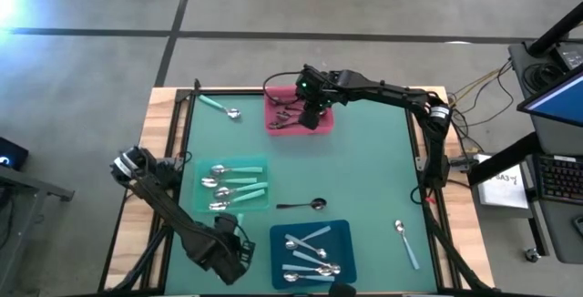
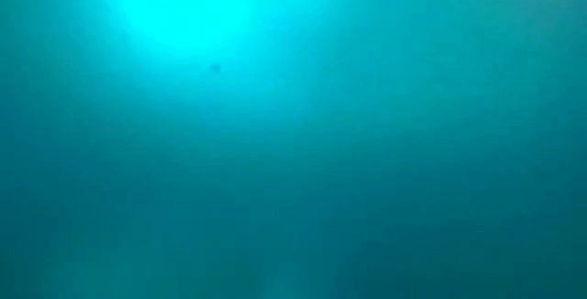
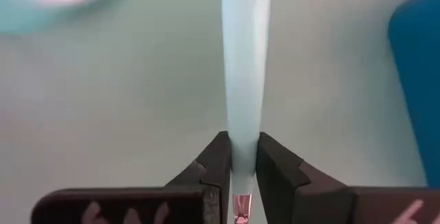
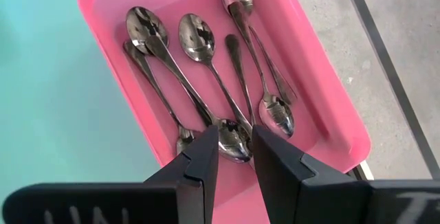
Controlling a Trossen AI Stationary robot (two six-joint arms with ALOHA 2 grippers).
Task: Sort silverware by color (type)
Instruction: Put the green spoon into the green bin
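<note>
The left gripper (image 3: 239, 165) pinches a pale handle (image 3: 245, 66). Under the right gripper (image 4: 235, 157), narrowly parted and empty, a pink tray (image 4: 330, 124) holds metal spoons (image 4: 199, 42).

The table (image 1: 364, 188) has a teal-green top edged by a dark metal frame, with pale wood showing at its corners. It stands on a grey concrete floor (image 1: 91, 69). A dark seam in the floor runs straight across beyond the far side of the table, and another slants away from the far side toward the upper edge of the high view. To the right of the table is a desk with a dark keyboard (image 1: 557, 177), a white sheet of paper (image 1: 501, 184) and part of a blue-lit screen (image 1: 560, 83). Loose cables (image 1: 478, 87) trail between the table and that desk. A bright glare sits on the floor well left of the table.
</note>
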